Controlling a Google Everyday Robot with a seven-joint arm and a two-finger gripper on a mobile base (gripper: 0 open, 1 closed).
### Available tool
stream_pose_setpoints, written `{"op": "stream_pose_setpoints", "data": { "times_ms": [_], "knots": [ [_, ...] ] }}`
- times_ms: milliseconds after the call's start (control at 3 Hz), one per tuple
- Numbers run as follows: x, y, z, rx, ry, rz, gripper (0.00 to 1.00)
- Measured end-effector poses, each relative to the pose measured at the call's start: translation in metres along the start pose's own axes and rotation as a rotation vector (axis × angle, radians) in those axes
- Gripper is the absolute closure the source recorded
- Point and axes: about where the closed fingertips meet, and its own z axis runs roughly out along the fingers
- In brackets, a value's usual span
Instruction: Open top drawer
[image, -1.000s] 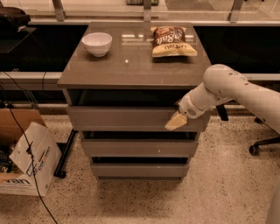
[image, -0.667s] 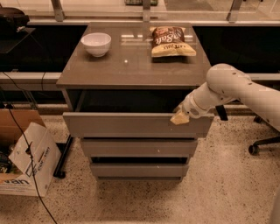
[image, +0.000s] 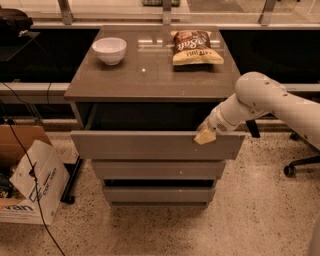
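The top drawer (image: 150, 146) is a wide grey-brown panel with no handle. It stands pulled out from the cabinet, with a dark gap behind its front. My gripper (image: 204, 136) reaches in from the right on a white arm and sits at the top edge of the drawer front, near its right end. Two narrower matching drawer fronts lie below it, both pushed in.
On the cabinet top (image: 150, 75) stand a white bowl (image: 109, 50) at the back left and a chip bag (image: 195, 47) at the back right. A cardboard box (image: 30, 180) and cables lie on the floor at the left. An office chair base (image: 300, 165) is at the right.
The top drawer has slid further out toward the camera. My gripper has stayed at its top edge and opened wider.
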Motion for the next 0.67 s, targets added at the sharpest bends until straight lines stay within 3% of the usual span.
{"op": "stream_pose_setpoints", "data": {
  "times_ms": [667],
  "knots": [
    [-0.0009,-0.0004,0.0070,0.012,-0.001,-0.021,0.00]
  ]
}}
